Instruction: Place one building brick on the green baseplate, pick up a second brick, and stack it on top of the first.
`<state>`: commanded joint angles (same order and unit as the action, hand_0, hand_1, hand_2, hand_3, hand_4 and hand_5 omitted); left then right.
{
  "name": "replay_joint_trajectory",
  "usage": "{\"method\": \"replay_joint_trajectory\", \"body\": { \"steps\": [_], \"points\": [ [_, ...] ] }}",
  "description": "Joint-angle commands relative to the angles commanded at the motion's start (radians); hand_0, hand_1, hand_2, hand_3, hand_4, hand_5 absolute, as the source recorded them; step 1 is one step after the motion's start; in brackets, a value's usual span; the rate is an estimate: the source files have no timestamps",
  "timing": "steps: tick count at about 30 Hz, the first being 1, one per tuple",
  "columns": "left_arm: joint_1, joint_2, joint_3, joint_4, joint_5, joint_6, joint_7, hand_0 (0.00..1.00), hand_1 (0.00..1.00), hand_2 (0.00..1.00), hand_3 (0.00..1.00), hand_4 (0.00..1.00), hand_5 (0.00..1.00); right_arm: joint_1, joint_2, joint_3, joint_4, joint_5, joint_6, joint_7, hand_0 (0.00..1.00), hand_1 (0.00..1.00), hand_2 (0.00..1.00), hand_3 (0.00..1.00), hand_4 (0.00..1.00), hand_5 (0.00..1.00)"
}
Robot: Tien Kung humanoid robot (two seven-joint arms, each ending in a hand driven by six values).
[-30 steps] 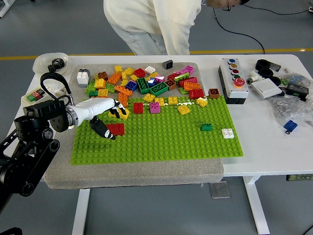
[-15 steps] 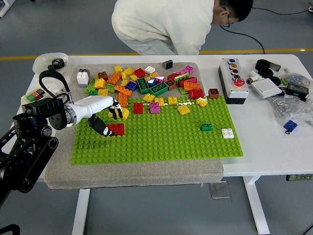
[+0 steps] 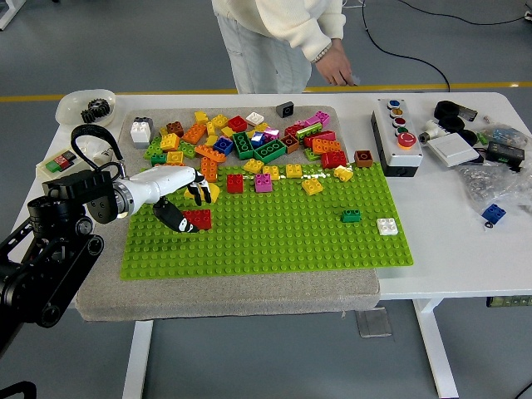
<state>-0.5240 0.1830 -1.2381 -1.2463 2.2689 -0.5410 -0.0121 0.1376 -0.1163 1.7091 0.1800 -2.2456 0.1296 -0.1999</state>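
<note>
A red brick (image 3: 198,219) sits on the green baseplate (image 3: 274,229), near the plate's left edge and about midway down it. The left hand (image 3: 184,204) is right at it: the black thumb lies against the brick's left side while the black-tipped fingers (image 3: 198,191) curl above and behind it, next to a yellow brick (image 3: 211,192) at the plate's far-left edge; whether the hand truly pinches the red brick or only touches it cannot be told from this view. The white forearm and black arm (image 3: 58,241) run back to the lower left corner. Further right on the baseplate, along its far edge, stand another red brick (image 3: 235,184), a pink brick (image 3: 263,183) and several yellow ones, and well apart toward the right lie a small green brick (image 3: 352,216) and a white brick (image 3: 386,226). Beyond the plate's far edge a loose heap of mixed bricks (image 3: 249,137) is spread over the grey mat (image 3: 233,295) that carries everything. On the white table (image 3: 465,249) to the right are a button box (image 3: 396,137), assorted small parts and a blue brick (image 3: 494,214); to the left, a bowl with a black gear (image 3: 86,106). A person in a cream top (image 3: 283,33) stands at the far side, one hand (image 3: 337,71) hanging down above the table's far edge, holding a small grey object.
</note>
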Motion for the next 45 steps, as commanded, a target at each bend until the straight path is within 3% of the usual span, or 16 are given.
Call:
{"method": "replay_joint_trajectory", "body": {
  "steps": [27, 45],
  "points": [
    [-0.012, 0.008, 0.037, 0.045, 0.000, 0.051, -0.041, 0.830, 0.714, 0.610, 0.668, 0.940, 0.053, 0.003, 0.001, -0.003, 0.000, 0.009, -0.001, 0.002, 0.746, 0.655, 0.725, 0.618, 0.827, 0.291],
    [-0.011, 0.033, 0.043, 0.048, 0.000, 0.034, -0.062, 0.836, 0.713, 0.616, 0.658, 0.938, 0.056, 0.003, 0.001, -0.003, 0.000, 0.014, -0.002, 0.001, 0.747, 0.656, 0.725, 0.618, 0.828, 0.292]
  ]
}}
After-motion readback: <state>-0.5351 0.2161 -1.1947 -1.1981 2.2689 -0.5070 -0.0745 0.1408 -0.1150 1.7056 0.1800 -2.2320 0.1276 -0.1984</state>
